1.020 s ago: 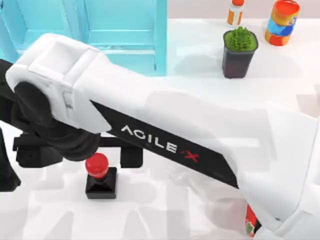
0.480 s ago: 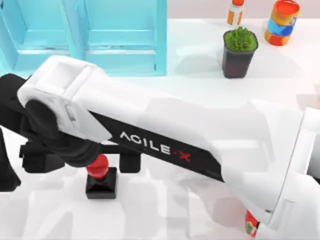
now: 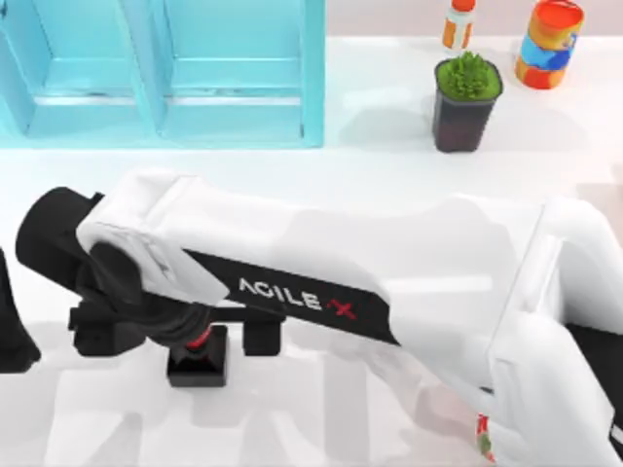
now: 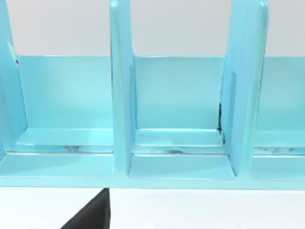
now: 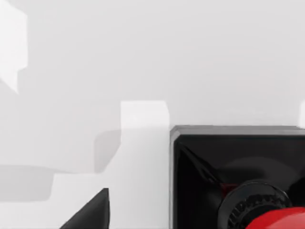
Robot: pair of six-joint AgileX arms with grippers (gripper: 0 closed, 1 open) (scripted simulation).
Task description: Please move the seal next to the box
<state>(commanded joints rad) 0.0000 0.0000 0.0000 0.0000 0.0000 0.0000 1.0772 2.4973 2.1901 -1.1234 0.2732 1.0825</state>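
White table (image 3: 389, 165): seal (image 3: 198, 362) under right pincer (image 3: 180, 329).

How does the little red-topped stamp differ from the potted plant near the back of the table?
The stamp has a red knob on a black square base; the potted plant has a green leafy top in a dark pot. The stamp sits near the table's front left, partly covered by the right arm's claw; the plant stands uncovered at the back right. Both stand upright on the white table.

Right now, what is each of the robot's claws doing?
Left gripper: empty.
Right gripper: over the seal, whether gripping cannot be told.
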